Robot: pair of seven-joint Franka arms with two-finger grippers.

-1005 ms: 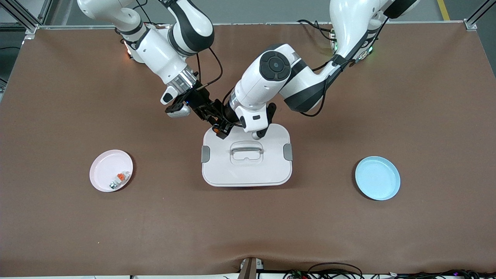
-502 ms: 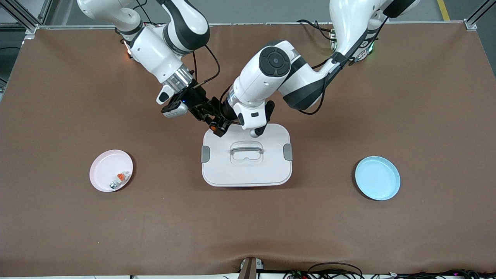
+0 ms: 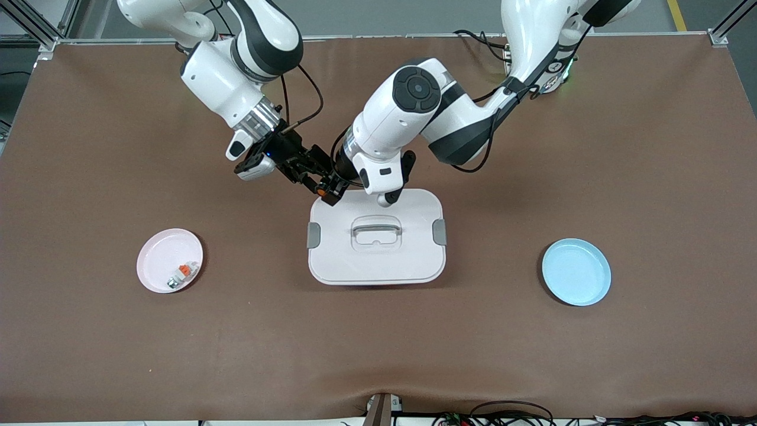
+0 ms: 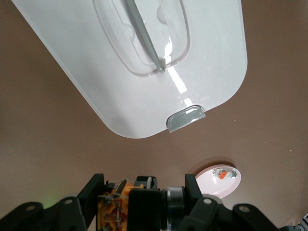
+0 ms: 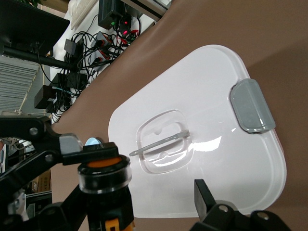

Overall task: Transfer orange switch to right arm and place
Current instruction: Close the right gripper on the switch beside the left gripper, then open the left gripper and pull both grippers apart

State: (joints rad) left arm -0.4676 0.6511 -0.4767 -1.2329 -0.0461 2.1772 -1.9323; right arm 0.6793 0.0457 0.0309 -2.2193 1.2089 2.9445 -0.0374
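Both claws meet in mid-air over the corner of the white lidded box, the corner toward the right arm's end of the table and farthest from the front camera. The orange switch sits right between them. In the left wrist view the left claw is clamped on the switch, black fingers pressing either side of its orange-labelled body. The right claw comes in from the right arm. Its wrist view shows the switch end-on, round orange face up, with one black finger standing clear of it, so that claw is spread wide and not gripping.

Containers now. The white box has its lid on, a grey latch at each short end and a recessed handle in the middle; what is inside cannot be seen. The pink plate, toward the right arm's end, holds a small white-grey part with an orange piece near its rim. The blue plate, toward the left arm's end, carries nothing.

From the front, the left arm's forearm covers most of its own claw, and the switch shows only as a small orange speck among black fingers. In the left wrist view the switch is cut off by the picture's edge.
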